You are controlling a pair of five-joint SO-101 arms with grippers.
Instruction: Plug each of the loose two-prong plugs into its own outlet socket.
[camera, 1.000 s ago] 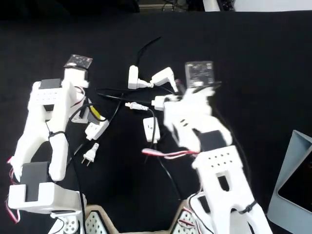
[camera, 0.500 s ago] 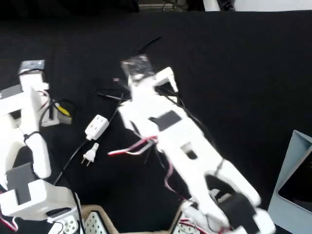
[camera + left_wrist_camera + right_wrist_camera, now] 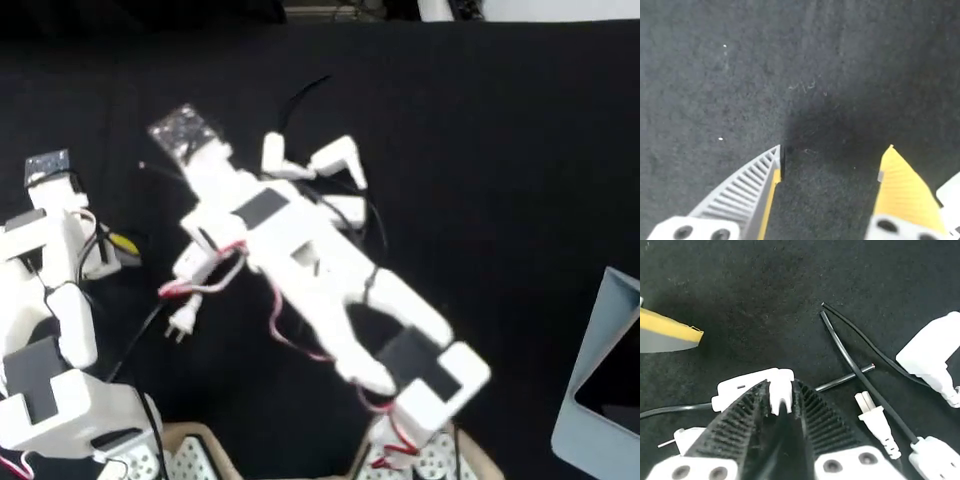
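– Socket block (image 3: 747,385) first: where is it, and who has it?

– It lies on the black cloth (image 3: 500,150), right under the right gripper (image 3: 782,390). Its long axis runs crosswise to that gripper's fingers (image 3: 740,425). Its cord (image 3: 670,410) leaves from one end, and the pinch is on a white plug above it.

– A firm pinch?

– The two black ribbed fingers are shut on a white plug, held above the socket block. How deep the hold goes, I cannot tell.

– And the loose plugs?

– One plug (image 3: 180,322) lies just beside the block, on the side toward the arm bases. Its prongs are turned away from the block. A second plug (image 3: 877,422) lies just beside the right gripper's other finger, with its cord trailing off behind it.

– What about the left gripper (image 3: 835,150)?

– It is spread wide, with the grey finger and the yellow finger (image 3: 900,185) well apart. It holds nothing and hangs over bare cloth, near the block on its outer side.

– So which arm takes a plug?

– The right one, I'd judge. The left is free and near the first plug, while the right is busy holding a plug above the block. The first plug's prongs face the wrong way, so it would need turning round before it can go in along the block's axis.
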